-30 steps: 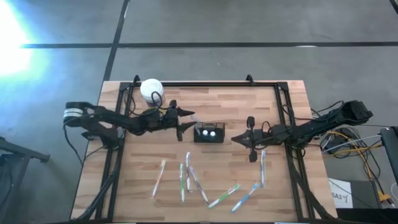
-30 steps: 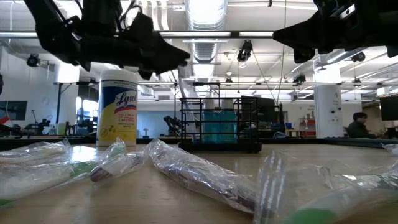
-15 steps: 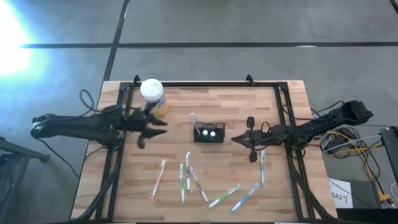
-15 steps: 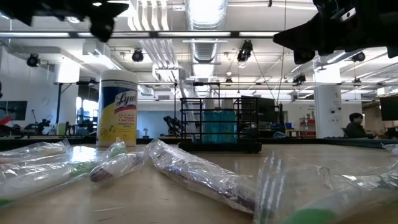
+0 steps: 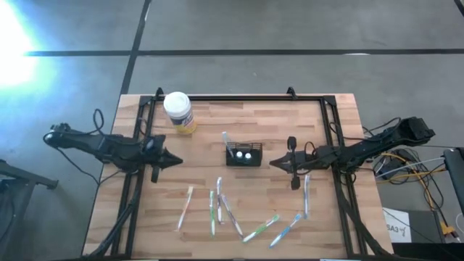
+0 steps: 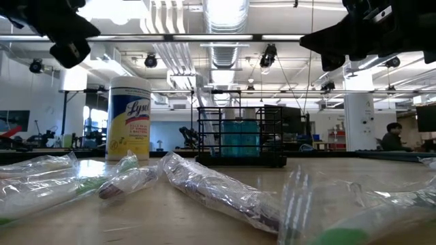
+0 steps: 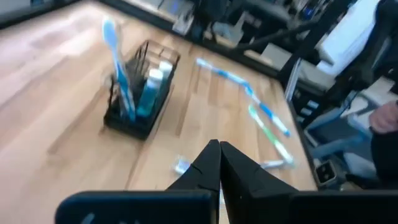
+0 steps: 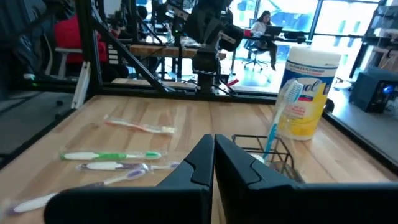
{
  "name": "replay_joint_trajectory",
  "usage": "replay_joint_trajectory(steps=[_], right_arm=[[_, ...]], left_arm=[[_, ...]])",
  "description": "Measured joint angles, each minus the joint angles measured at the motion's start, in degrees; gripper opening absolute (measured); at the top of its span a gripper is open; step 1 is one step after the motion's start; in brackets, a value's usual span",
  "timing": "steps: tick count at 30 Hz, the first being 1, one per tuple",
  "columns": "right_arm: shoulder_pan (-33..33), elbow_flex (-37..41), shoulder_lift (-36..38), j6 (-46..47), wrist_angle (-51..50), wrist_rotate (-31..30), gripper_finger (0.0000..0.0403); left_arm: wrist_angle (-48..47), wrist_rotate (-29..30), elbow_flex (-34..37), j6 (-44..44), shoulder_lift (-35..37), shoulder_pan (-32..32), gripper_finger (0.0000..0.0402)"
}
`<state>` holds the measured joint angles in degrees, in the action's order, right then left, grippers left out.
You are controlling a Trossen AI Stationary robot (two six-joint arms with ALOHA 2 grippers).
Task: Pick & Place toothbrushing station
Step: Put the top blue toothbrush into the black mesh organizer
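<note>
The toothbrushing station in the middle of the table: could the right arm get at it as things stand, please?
Probably yes. The right hand hovers shut just beside the toothbrushing station, with bare table between them; it would need to open first. The wrapped toothbrushes lie nearer the front edge, out of its path.

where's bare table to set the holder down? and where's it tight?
Free: bare wood along the far edge between the Lysol wipes canister and the right frame post, and the strip between the left gripper and the black wire holder. Tight: the near half, strewn with wrapped toothbrushes, and beside the right gripper.
</note>
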<state>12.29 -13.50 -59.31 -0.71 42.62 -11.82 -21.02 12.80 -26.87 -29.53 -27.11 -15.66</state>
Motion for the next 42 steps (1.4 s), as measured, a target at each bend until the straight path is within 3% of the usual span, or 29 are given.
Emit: replay_joint_trajectory(steps=[8, 11, 16, 18, 22, 25, 32, 36, 42], right_arm=[[0.01, -1.88, 1.74, 12.23, -4.26, 1.85, 0.0008], [0.27, -9.93, 3.75, 20.4, -26.27, 6.1, 0.0008], [3.38, -28.71, 0.12, 38.79, -74.06, 1.48, 0.0008], [5.12, -34.34, -2.53, 47.35, -86.65, 1.6, 0.0008], [10.88, -42.32, -7.58, 63.01, -102.34, 2.19, 0.0008], [16.02, -44.98, -10.54, 73.95, -106.27, 3.59, 0.0008], [23.7, -43.71, -16.94, 90.06, -106.75, 11.9, 0.0018], [27.15, -41.19, -20.13, 96.05, -102.57, 11.82, 0.0057], [27.43, -37.78, -22.5, 102.4, -98.69, 10.67, 0.0148]], left_arm=[[1.53, 6.79, 0.06, 4.85, -3.47, -2.97, 0.0006], [4.72, 6.77, 1.17, 7.15, -4.72, -2.97, 0.0004], [7.12, 5.63, 2.34, 9.58, -6.13, -2.97, 0.0005], [7.59, 4.46, 2.4, 10.43, -6.23, -2.97, 0.0008], [7.36, 2.52, 2.84, 11.59, -6.35, -2.99, 0.0011], [7.43, 0.92, 2.84, 12.27, -6.38, -3.0, 0.0008], [7.51, -3.71, 2.84, 14.65, -6.43, -3.0, 0.001], [7.85, -6.16, 2.84, 15.59, -6.67, -2.98, 0.0015], [8.62, -9.91, 3.87, 16.2, -7.04, -3.0, 0.001]])
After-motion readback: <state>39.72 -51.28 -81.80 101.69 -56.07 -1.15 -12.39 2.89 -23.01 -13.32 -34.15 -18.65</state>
